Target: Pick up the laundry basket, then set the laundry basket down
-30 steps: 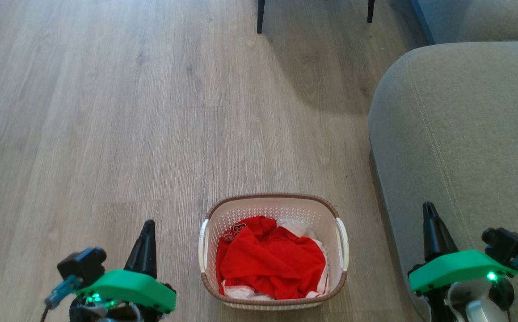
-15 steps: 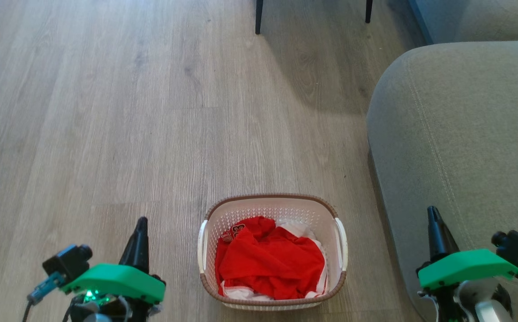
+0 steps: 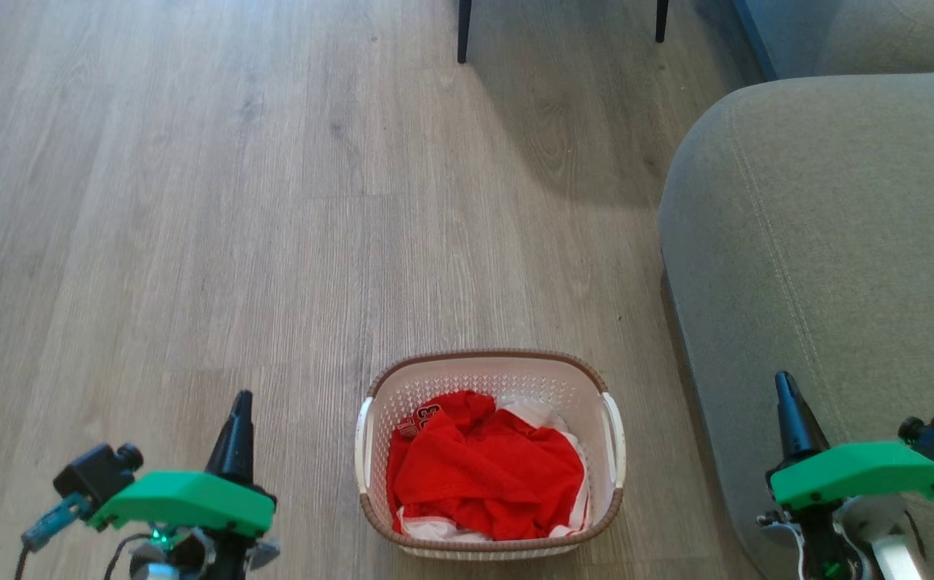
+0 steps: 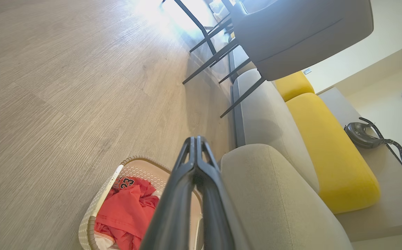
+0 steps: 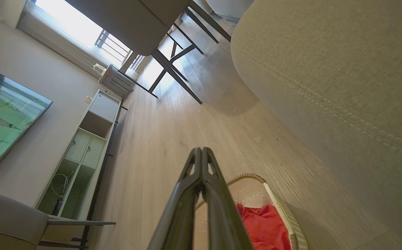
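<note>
Laundry basket [image 3: 487,354] sits on floor [image 3: 193,242] between my arms. Left gripper [image 3: 238,415] and right gripper [image 3: 786,399] are both pinched closed, empty, flanking it well apart, likely staging for its side handles [image 3: 364,441].

Covered and cropped parts
The red clothing [image 3: 487,475] hides the floor of the laundry basket [image 3: 489,377]; in the left wrist view the left claw [image 4: 196,139] covers its far side, and the sofa [image 3: 821,242] runs off frame.
</note>
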Controlling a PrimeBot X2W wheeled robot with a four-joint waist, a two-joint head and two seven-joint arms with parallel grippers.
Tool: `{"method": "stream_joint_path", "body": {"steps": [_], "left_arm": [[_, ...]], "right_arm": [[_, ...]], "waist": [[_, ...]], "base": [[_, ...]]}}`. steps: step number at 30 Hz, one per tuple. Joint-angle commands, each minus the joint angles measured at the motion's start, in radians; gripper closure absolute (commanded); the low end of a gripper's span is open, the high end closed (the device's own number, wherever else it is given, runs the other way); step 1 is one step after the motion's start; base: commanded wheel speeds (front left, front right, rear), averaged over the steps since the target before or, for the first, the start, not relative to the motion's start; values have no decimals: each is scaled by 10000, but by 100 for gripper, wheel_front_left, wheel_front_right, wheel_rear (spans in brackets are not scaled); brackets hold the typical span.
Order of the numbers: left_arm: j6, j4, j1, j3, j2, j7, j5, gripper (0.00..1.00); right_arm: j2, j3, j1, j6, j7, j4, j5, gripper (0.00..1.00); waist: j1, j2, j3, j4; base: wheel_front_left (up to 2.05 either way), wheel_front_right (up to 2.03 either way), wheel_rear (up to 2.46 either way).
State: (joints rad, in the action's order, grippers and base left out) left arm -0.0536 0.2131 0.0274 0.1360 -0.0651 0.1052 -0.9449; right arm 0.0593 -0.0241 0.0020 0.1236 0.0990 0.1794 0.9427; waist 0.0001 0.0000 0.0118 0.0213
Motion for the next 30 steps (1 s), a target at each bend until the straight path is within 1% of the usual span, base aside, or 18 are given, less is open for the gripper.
{"method": "stream_joint_path", "body": {"steps": [1,30], "left_arm": [[-95,-275,-606,-348,-173,-81,-325,100],[-408,-11,-934,-1133,-175,-886,-3421,100]], "right_arm": [[168,15,-515,38,-60,-271,334,100],[183,459,-768,53,-864,146,3417,100]], "waist": [[0,0,-2,-6],[0,0,-41,-102]], "base": [[0,0,0],[0,0,0]]}}
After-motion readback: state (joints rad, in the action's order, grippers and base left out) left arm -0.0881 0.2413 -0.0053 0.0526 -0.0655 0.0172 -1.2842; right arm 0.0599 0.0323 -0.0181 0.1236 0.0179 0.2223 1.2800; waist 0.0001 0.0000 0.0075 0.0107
